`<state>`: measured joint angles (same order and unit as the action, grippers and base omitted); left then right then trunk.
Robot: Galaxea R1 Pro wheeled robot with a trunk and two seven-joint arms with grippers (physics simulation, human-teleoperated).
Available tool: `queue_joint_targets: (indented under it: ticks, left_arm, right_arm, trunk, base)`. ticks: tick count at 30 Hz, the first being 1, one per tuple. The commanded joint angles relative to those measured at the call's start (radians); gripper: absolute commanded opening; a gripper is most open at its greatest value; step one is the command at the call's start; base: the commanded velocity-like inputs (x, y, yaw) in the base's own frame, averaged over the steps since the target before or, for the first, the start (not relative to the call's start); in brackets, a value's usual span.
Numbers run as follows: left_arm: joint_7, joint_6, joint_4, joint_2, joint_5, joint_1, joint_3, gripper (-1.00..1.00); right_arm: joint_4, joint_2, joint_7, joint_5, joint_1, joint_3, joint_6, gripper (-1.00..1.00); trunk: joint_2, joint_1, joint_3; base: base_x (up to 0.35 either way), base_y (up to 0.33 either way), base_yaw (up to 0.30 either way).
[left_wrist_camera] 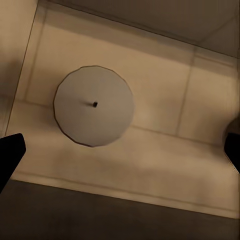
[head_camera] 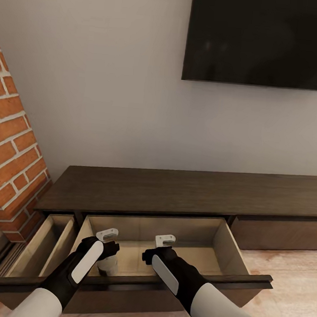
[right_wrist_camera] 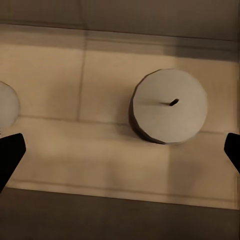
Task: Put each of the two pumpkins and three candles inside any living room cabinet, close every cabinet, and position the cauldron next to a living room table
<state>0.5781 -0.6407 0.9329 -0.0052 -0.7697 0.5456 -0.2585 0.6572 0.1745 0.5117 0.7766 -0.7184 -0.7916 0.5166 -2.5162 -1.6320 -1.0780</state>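
Observation:
The long dark-brown cabinet (head_camera: 175, 191) stands against the wall with its middle drawer (head_camera: 232, 254) pulled out. Both grippers hang over that drawer, pointing down into it. Under my left gripper (head_camera: 106, 252) (left_wrist_camera: 120, 150) a pale round candle (left_wrist_camera: 94, 105) (head_camera: 107, 265) stands upright on the drawer floor. A second candle (right_wrist_camera: 170, 105) stands beneath my right gripper (head_camera: 156, 255) (right_wrist_camera: 120, 155), and the edge of another candle (right_wrist_camera: 6, 107) shows beside it. Each gripper is open and holds nothing. The pumpkins and the cauldron are out of view.
The cabinet's left drawer (head_camera: 50, 245) is also pulled out, while the right front panel (head_camera: 277, 234) is shut. A brick column (head_camera: 10, 155) rises at the left. A dark TV (head_camera: 265, 40) hangs on the wall above. Wood floor (head_camera: 288, 271) lies at the right.

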Motion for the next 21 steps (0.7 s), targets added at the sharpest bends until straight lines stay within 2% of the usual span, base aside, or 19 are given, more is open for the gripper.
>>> queue_joint_targets:
  ticks: [1, 14, 21]
  left_arm:
    - [0.01, -0.001, 0.002, 0.001, -0.011, 0.001, -0.001, 1.0]
    - [0.006, -0.013, 0.025, 0.004, -0.024, 0.001, 0.009, 1.0]
    - [0.006, -0.019, 0.031, 0.009, -0.03, 0.001, 0.026, 1.0]
  right_arm:
    - [0.001, 0.0, 0.008, 0.007, -0.001, -0.003, 0.002, 1.0]
    - [0.008, 0.0, 0.01, 0.012, -0.001, 0.01, 0.016, 1.0]
    - [0.028, 0.0, 0.01, 0.071, -0.002, 0.014, 0.029, 1.0]
  trunk:
    - [0.0, 0.001, 0.003]
    - [0.003, 0.006, 0.053]
    - [0.005, 0.01, 0.08]
  base:
    - [0.0, 0.0, 0.0]
    - [0.0, 0.0, 0.0]
    - [0.0, 0.0, 0.0]
